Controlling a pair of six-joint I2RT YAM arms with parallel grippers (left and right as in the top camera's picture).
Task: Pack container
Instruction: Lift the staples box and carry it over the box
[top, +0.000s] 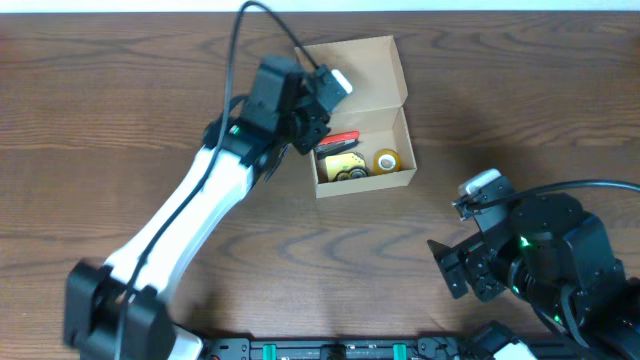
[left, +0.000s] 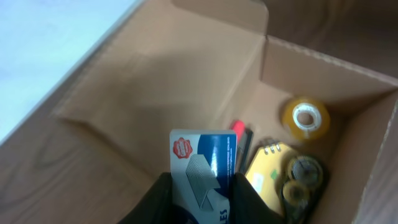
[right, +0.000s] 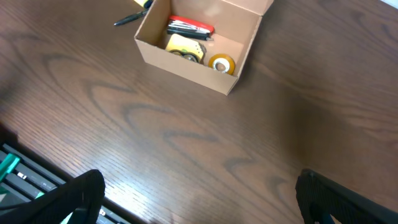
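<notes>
The container (top: 360, 75) is a tan cardboard box with its flap lid open, standing at the back of the table. My left gripper (left: 202, 190) hangs over the container's left end (top: 308, 128), shut on a blue and white staples box (left: 203, 165). Below it, inside the container (left: 186, 74), lie a tape roll (left: 306, 118), a yellow notepad (left: 268, 167), a red pen (left: 238, 132) and a round tape dispenser (left: 300, 180). My right gripper (right: 199, 193) stands open and holds nothing, high over bare table at the front right (top: 465, 265), well away from the container (right: 186, 62).
The wooden table (top: 120, 120) runs wide to the left and in front of the container. The left arm (top: 190, 215) crosses it diagonally from the front left. A black rail (top: 340, 350) lines the front edge.
</notes>
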